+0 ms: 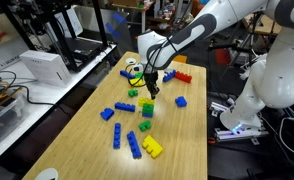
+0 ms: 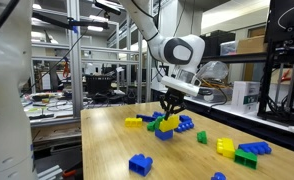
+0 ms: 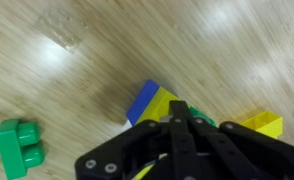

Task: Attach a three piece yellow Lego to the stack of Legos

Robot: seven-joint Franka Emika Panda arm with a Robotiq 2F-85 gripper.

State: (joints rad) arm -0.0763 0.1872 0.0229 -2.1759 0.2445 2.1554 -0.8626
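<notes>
Jaws at the top of the Lego stack

Stack (image 1: pixel 147 109) and gripper (image 1: pixel 150 90) line up one above the other on the wooden table (image 1: pixel 77 130). The pile of green, blue and yellow bricks lies straight beneath me with no sideways gap to close, so the coming move looks to me like a plain opening of the jaws. In an exterior view my gripper (image 2: pixel 169 107) points down with its tips at the yellow brick (image 2: pixel 168 121) that crowns the stack (image 2: pixel 166 128). I judge this to be the yellow Lego the task names, though its studs are too small to count.

In the wrist view my gripper (image 3: pixel 177 122) covers the middle of the pile. The stack (image 3: pixel 152 100) shows a blue side and a yellow top running on a slant, from lower left to upper right of the frame, so its long axis lies oblique to my linkage. My jaws look drawn in narrow, yet I cannot tell whether they pinch the yellow brick or merely rest on it. The brick is bright yellow, glossy, hard-edged plastic, and it lies tipped rather than flat as far as I can see.

Other bricks lie apart: a loose yellow brick (image 1: pixel 152 148) and blue bricks (image 1: pixel 134 145) nearer the table edge, and a green brick (image 3: pixel 17 145) well off to one side in the wrist view. I am the only arm at the table.
</notes>
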